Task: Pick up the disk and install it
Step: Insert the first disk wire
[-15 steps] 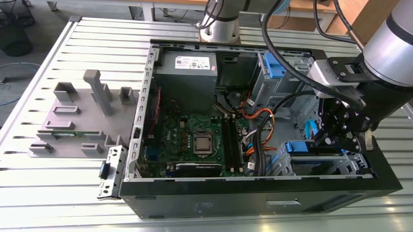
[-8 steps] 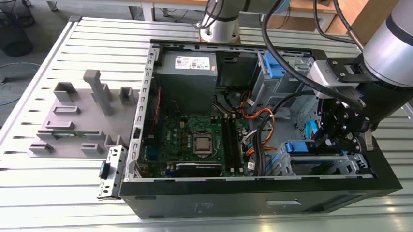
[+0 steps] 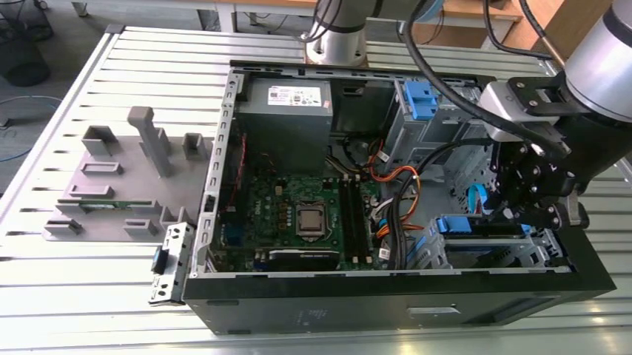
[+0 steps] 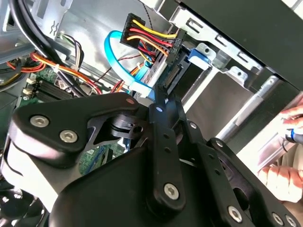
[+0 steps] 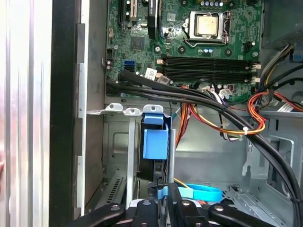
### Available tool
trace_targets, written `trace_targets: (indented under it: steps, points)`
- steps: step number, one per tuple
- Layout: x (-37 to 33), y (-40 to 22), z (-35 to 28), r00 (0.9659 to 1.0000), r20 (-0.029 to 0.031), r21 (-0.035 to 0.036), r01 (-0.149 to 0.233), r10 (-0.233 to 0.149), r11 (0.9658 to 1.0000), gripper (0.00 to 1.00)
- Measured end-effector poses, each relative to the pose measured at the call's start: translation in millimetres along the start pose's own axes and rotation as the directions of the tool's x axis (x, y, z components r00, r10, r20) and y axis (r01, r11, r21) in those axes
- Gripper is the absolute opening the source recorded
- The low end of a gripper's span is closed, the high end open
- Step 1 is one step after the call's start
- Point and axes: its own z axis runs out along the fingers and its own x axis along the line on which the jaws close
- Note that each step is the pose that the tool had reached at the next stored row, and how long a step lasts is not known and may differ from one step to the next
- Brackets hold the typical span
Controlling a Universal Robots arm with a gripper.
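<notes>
The disk [image 5: 155, 142] stands edge-on in the metal drive cage [image 5: 124, 142] at the front corner of the open computer case [image 3: 395, 303], its blue rail frame facing the first wrist camera. In the exterior view its blue rail [image 3: 480, 225] shows just below my gripper [image 3: 528, 214]. My gripper [image 5: 164, 190] has its black fingers drawn together on the disk's near end. In the second wrist view the gripper [image 4: 160, 97] points at the dark end of the disk [image 4: 176, 71], beside a wired connector [image 4: 144, 30] and a blue flat cable [image 4: 116, 52].
Thick black and coloured cable bundles [image 5: 222, 113] cross beside the cage. The motherboard [image 3: 296, 214] and grey power supply [image 3: 286, 103] fill the rest of the case. A person's hand [image 4: 284, 146] rests outside the case wall. A grey fixture plate [image 3: 118, 185] lies at the exterior view's left.
</notes>
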Motion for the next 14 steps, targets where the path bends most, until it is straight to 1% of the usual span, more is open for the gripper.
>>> trace_targets:
  steps: [2,4,9,10,11,12,13,14]
  points:
    - [0.0,-0.2,-5.1,1.0000,0.0000,0.0000,0.000,0.000,1.0000,0.24]
    - [0.0,-0.3,-8.2,1.0000,0.0000,0.0000,0.000,0.000,1.0000,0.24]
    - [0.0,-0.4,-8.5,1.0000,0.0001,0.0000,0.000,0.000,1.0000,0.24]
    - [-0.1,-0.5,-8.6,1.0000,0.0001,-0.0019,0.000,0.000,1.0000,0.24]
    - [0.0,-0.5,-8.6,1.0000,0.0000,-0.0132,0.000,0.000,0.9999,0.24]
    - [0.0,-0.8,-8.4,1.0000,0.0003,-0.0292,0.000,0.000,0.9996,0.24]
    - [0.0,-1.1,-8.2,1.0000,0.0008,-0.0469,0.000,0.000,0.9989,0.24]
    - [0.0,-1.3,-8.1,1.0000,0.0013,-0.0623,0.000,0.000,0.9981,0.24]
